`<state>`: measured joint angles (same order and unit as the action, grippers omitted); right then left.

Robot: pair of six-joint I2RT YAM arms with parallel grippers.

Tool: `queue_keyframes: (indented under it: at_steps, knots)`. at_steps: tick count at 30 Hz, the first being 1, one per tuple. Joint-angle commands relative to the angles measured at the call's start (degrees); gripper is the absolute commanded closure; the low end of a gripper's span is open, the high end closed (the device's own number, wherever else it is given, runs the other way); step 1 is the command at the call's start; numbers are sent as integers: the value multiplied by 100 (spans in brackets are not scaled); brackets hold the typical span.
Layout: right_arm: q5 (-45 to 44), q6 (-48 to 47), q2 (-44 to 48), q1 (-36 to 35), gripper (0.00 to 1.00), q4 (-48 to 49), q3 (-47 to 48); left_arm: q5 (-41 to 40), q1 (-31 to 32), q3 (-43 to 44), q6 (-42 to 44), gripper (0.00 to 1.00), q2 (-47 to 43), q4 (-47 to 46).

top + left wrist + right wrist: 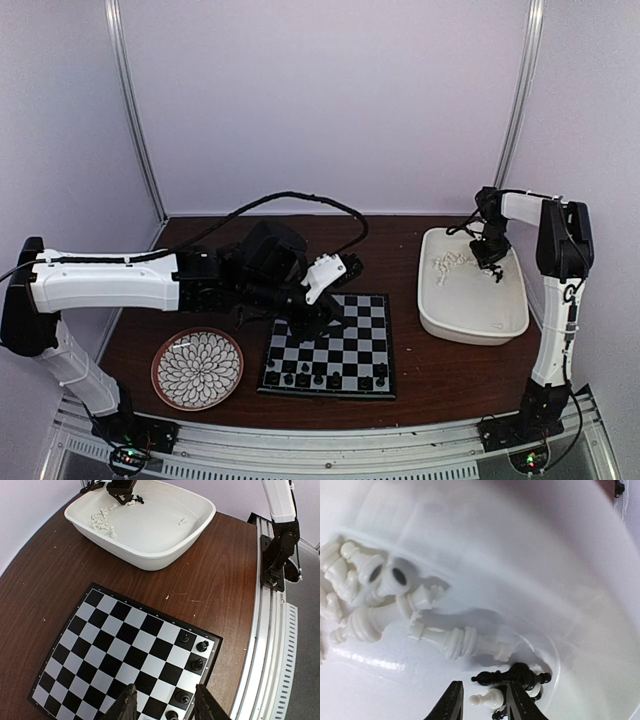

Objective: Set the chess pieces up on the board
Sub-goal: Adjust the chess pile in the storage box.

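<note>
The board [355, 340] lies mid-table with several black chess pieces [303, 380] along its near rows. My left gripper [312, 318] hovers over it. In the left wrist view that gripper [166, 702] is open above the board [115, 645], close to black pieces [197, 664] at the edge, holding nothing. My right gripper [492, 268] reaches down into the white tub [470, 330]. In the right wrist view it [485, 700] is open with a white pawn [490, 698] lying between its fingers. A black piece [515, 676] lies just beyond the pawn, near a white piece [460, 642] and a white pile [360, 595].
A round flower-patterned plate [197, 368] sits left of the board. The left arm's black cable [300, 197] arcs over the table's back. A metal rail [265, 645] runs along the near table edge. More white pieces [102, 520] lie in the tub [150, 562].
</note>
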<state>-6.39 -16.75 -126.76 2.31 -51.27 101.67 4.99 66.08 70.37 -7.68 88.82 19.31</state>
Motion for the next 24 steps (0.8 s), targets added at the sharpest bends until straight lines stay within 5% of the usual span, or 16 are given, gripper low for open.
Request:
queue_keyframes:
  at_steps: [1, 13, 20, 24]
  knots:
    - [432, -69, 323, -195, 67, -492, -131, 38, -18, -58, -52, 60, -104, -264]
    - [-856, -247, 650, -231, 65, 52, -389, 57, -10, -138, -73, 60, -198, -290]
    - [-1414, -395, 421, -231, 84, 303, -400, 82, -8, -169, -105, 60, -246, -292]
    - [-1515, -383, 390, -231, 85, 447, -411, 82, -8, -186, -123, 60, -262, -285]
